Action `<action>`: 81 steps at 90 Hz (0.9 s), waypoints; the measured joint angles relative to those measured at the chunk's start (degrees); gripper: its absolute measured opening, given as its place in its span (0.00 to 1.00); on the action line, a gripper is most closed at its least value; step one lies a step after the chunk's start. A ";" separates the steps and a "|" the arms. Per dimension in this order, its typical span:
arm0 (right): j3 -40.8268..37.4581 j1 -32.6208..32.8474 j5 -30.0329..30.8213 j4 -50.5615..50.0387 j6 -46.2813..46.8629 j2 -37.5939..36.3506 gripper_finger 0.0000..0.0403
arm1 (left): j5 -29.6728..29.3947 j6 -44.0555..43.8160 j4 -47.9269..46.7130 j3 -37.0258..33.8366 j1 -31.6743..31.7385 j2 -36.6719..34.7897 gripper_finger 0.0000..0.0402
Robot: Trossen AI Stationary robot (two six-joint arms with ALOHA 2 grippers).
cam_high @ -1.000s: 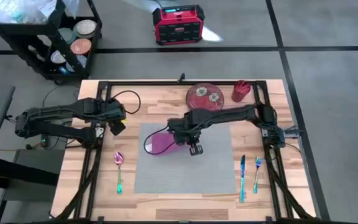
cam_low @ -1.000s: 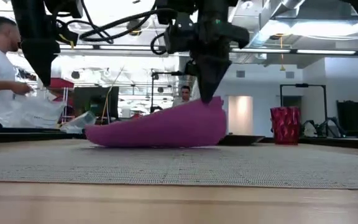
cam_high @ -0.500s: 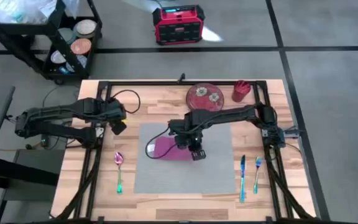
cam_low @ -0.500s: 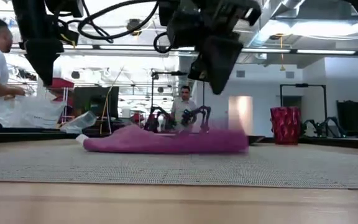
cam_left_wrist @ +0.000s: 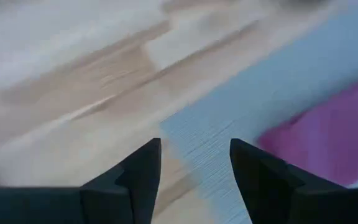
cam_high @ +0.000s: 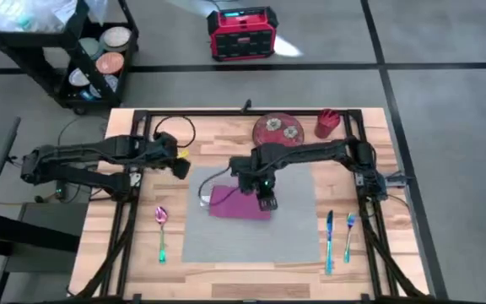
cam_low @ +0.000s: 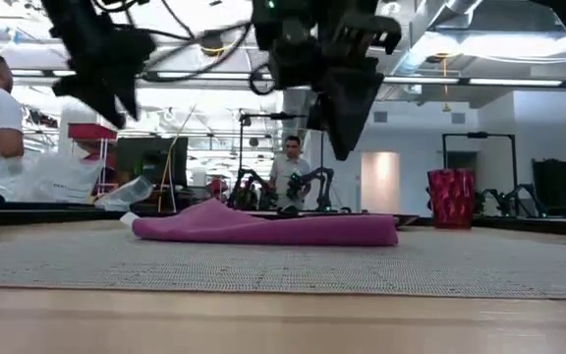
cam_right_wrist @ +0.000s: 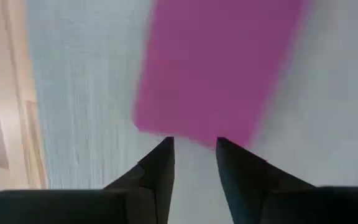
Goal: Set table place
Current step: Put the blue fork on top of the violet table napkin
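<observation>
The right claw (cam_high: 267,203) has released the magenta cloth napkin (cam_high: 239,203); fingers apart, it hovers above it on the grey rectangular placemat (cam_high: 294,232). The left claw (cam_high: 178,164), also open, approaches.

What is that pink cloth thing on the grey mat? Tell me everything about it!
It is a magenta cloth napkin, soft and folded into a rough rectangle. It lies nearly flat on the grey placemat, toward the mat's upper left, with one end humped up a little in the low view. The right gripper hovers just above its right edge, fingers apart, not holding it. Only the placemat touches it.
</observation>
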 joint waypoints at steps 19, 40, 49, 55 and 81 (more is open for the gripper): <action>3.51 -1.37 8.71 -9.80 7.95 -20.21 0.18 | -9.94 -36.27 2.18 -9.46 -15.43 -0.09 0.28; 2.20 0.20 29.70 -12.52 24.97 -42.63 0.18 | -14.93 -63.49 4.74 -12.01 -32.07 -1.01 0.11; -4.16 0.00 37.25 -12.73 26.07 -45.59 0.18 | -17.52 -63.34 4.26 -11.87 -32.31 -0.19 0.03; -9.73 -1.03 39.49 -13.87 26.34 -46.32 0.18 | -20.82 -63.66 5.37 -11.87 -31.50 -0.21 0.01; -39.25 10.42 13.84 -15.12 42.23 -59.99 0.18 | -23.68 -41.00 23.50 -11.87 -28.37 -1.11 0.04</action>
